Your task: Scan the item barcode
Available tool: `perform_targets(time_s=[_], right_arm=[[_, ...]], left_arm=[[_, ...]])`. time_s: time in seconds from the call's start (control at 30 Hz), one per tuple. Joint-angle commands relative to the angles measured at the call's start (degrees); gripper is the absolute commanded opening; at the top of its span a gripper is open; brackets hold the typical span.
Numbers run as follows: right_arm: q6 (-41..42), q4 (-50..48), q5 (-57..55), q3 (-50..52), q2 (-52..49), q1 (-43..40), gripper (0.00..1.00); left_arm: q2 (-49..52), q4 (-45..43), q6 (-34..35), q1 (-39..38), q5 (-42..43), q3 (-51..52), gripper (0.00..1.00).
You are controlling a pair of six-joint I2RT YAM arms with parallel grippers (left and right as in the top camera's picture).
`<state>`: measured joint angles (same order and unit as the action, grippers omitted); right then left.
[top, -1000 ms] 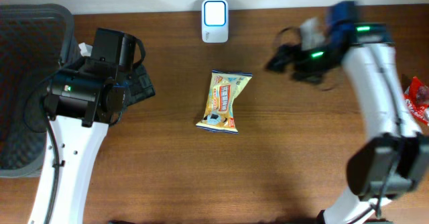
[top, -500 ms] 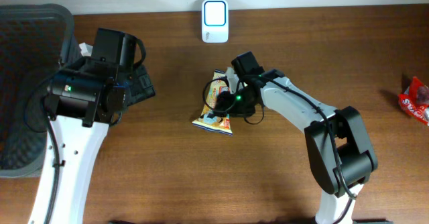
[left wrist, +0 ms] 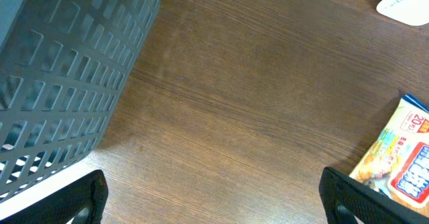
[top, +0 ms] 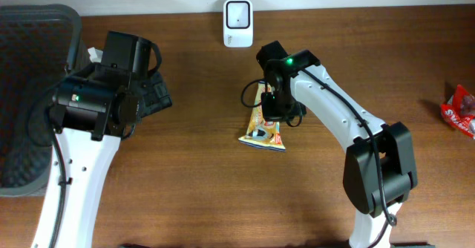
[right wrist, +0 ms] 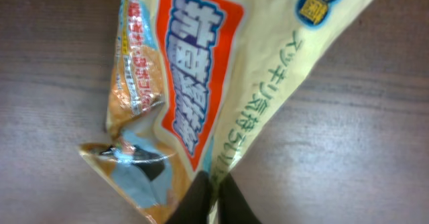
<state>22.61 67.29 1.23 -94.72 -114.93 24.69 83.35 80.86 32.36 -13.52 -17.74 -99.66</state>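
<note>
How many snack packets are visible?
2: a yellow packet at the centre, in the right tool; a red packet at the right edge, partly cropped.

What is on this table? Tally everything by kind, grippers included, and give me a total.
Packets: 2, the yellow snack packet and the red packet at the right edge
Scanners: 1, the white scanner
Baskets: 1, the grey basket
Grippers: 2, the left gripper and the right gripper
Total: 6

Left pincer [left wrist: 214,200] gapes wide; right pincer [right wrist: 213,198] is pinched tight.
</note>
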Motion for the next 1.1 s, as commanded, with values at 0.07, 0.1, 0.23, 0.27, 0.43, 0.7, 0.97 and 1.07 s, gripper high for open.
perform_targets(time_s=[0.07,0.1,0.23,0.27,0.43,0.7,0.97,1.07], right_arm=[[0.44,0.15,-7.15,-0.37,0.2,0.0,0.04],[0.44,-0.13,-7.1,-0.37,0.2,-0.02,0.12],[0.42,-1.33,-6.75,-0.31,0.07,0.0,0.8],[0.42,-1.75,-6.4,0.24,0.02,0.0,0.8],[0.44,-15.37,-1.84,10.84,0.02,0.0,0.42],[4.39,-0.68,-35.6,-0.85,0.9,0.59,0.04],[8.39,0.57,-46.53,2.08,-1.68,1.95,0.04],[10.99,-1.49,-38.27,2.84,-4.35,3.17,0.04]], left_arm=[[-0.83,0.02,-0.09,0.2,0.0,-0.48,0.99],[-0.83,0.02,-0.09,0.2,0.0,-0.48,0.99],[-0.83,0.02,-0.09,0.2,0.0,-0.48,0.99],[-0.83,0.02,-0.09,0.2,0.0,-0.48,0.99],[-0.83,0.02,-0.09,0.2,0.0,-0.48,0.99],[-0.83,0.02,-0.09,0.2,0.0,-0.48,0.99],[-0.83,0.02,-0.09,0.2,0.0,-0.48,0.99],[-0.83,0.02,-0.09,0.2,0.0,-0.48,0.99]])
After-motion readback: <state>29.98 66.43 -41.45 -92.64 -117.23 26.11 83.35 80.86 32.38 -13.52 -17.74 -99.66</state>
